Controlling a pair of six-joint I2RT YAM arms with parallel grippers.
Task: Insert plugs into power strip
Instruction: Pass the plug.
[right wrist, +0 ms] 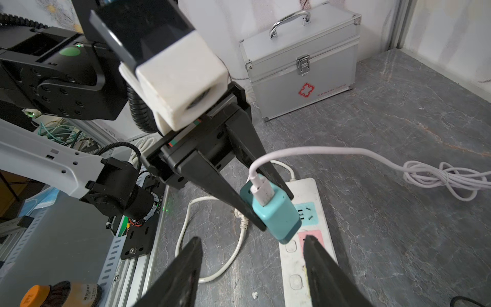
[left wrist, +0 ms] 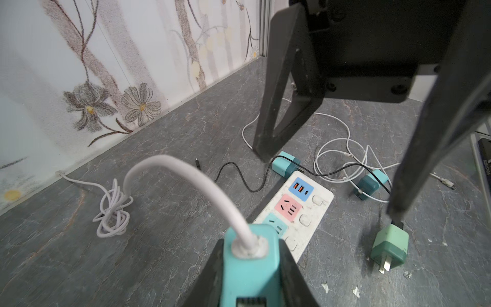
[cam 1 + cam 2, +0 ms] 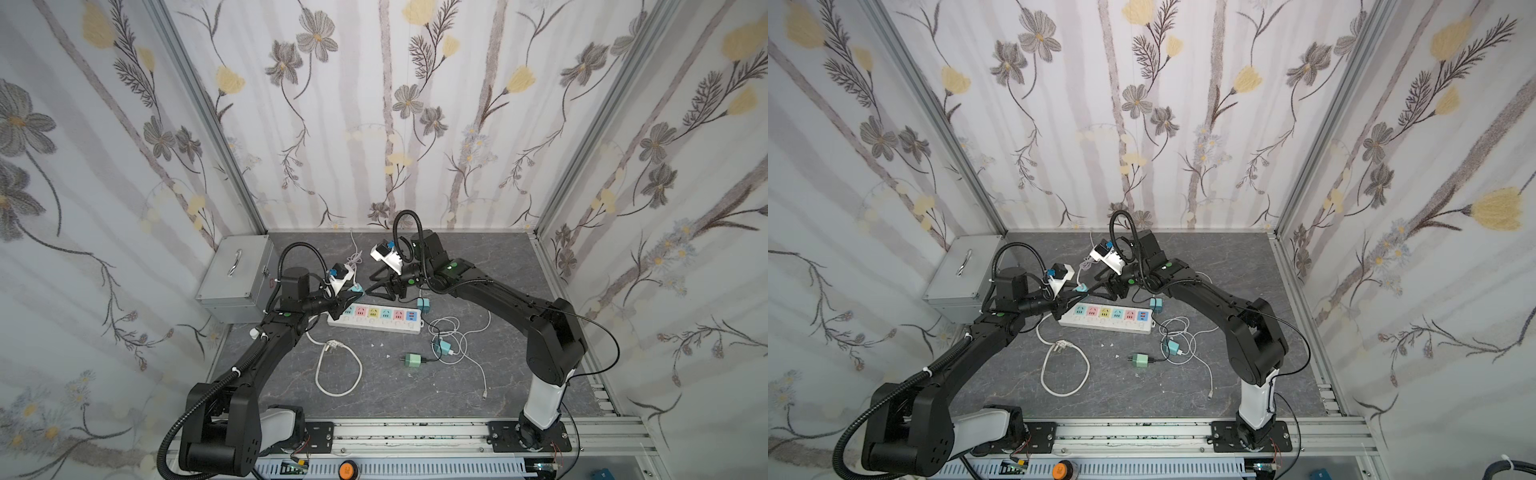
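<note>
Left gripper (image 2: 251,268): narrow opening, clamped on teal plug (image 1: 279,218), white cable (image 1: 345,151) trailing. Plug tilted over teal end socket (image 1: 308,212) of power strip (image 3: 376,320), not seated. Right gripper (image 1: 252,239): jaws wide apart, empty, just beside plug.

Soft, even light, faint shadows; in both top views walls (image 3: 62,249) bow at 3 and 9 o'clock.

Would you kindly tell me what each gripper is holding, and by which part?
Left gripper grips a teal plug by its sides; right gripper holds nothing.
</note>
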